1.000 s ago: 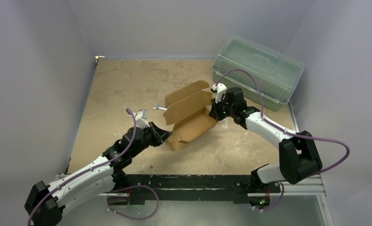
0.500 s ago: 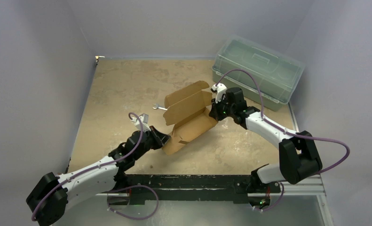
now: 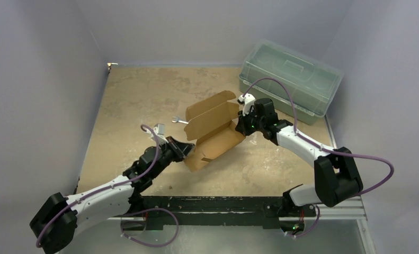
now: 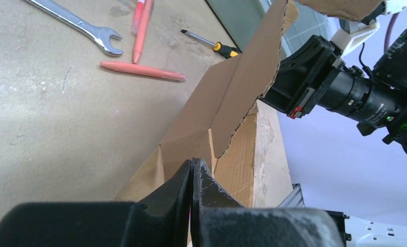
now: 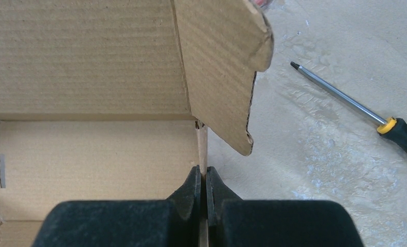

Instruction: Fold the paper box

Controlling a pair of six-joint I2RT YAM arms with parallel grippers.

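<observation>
Cardboard: one paper box (image 3: 212,116), one wrench (image 3: 179,120)

paper box (image 3: 213,132): plain brown corrugated cardboard, sitting partly folded at centre of frame, running diagonally lower left to upper right. Lid panel is standing open, side flap sticking out.

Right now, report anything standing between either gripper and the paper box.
Nothing visible does. The right gripper is pinched on a side wall of the paper box, and the left gripper, shut, has its tips at the box's near end. The wrench, pens and screwdriver lie off to the side.
</observation>
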